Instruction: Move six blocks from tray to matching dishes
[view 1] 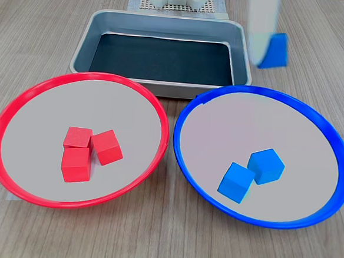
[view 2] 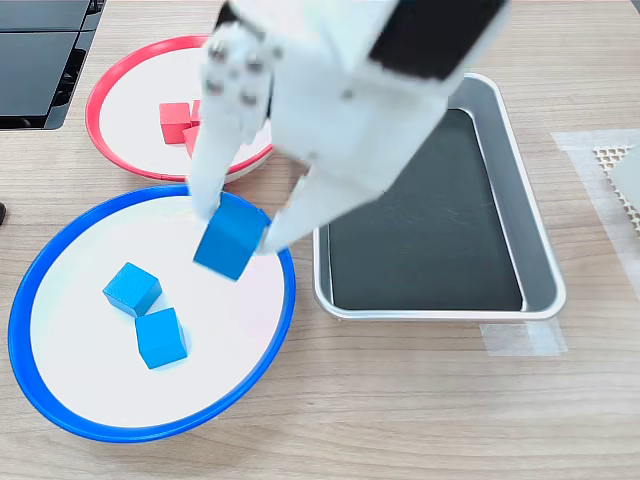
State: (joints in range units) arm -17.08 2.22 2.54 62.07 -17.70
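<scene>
Your jaws are clenched on the last blue block, held above the blue-rimmed dish for release; the tray is empty.

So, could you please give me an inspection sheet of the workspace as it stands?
Surface: wooden table, taped paper at the second exterior view's right.
Job's things: tray empty; red dish holds three red blocks; blue dish holds two blue blocks.
Clutter: dark device at the second exterior view's top left.
Claw: claw holds a third blue block above the blue dish.
Cables: nothing seen.
Surroundings: nothing seen.
</scene>
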